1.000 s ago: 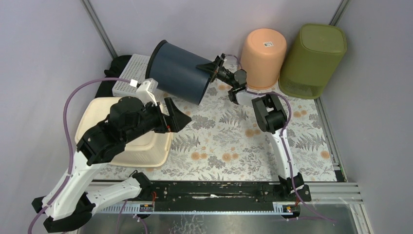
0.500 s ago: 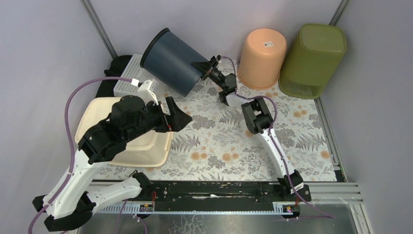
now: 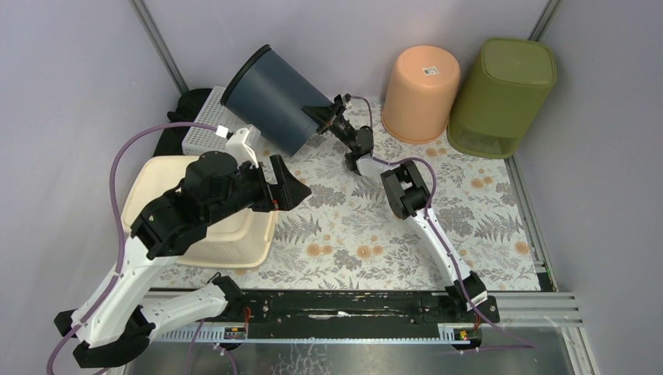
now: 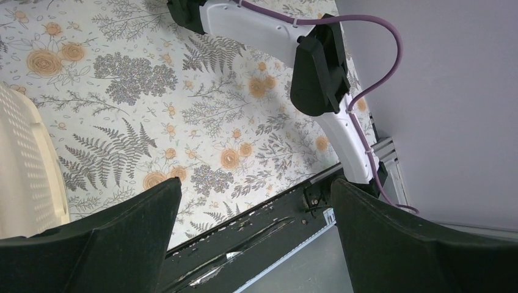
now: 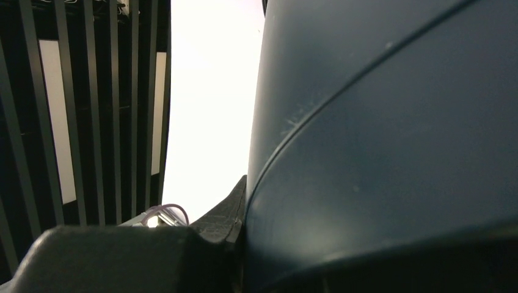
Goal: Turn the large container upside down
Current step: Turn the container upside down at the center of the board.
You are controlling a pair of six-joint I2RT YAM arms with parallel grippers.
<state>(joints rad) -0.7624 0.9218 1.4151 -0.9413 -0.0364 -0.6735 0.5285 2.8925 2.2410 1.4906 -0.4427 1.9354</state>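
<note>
The large container (image 3: 270,98) is a dark blue round bin, tilted at the back of the table with its base up and to the left and its open mouth toward the right. My right gripper (image 3: 324,117) is shut on the rim of its mouth and holds it off the floral mat. In the right wrist view the container's blue wall (image 5: 391,152) fills the right side, with one finger (image 5: 226,210) pressed against it. My left gripper (image 3: 289,183) is open and empty, hovering over the mat in front of the container; it also shows in the left wrist view (image 4: 256,201).
An upside-down orange bucket (image 3: 422,82) and a green bin (image 3: 500,94) stand at the back right. A white crate (image 3: 207,117) sits behind the container on the left. A cream basket (image 3: 156,203) lies under my left arm. Grey walls enclose the table.
My right gripper has moved left and down with the container, tipping its base higher and further left. The left arm has barely shifted.
</note>
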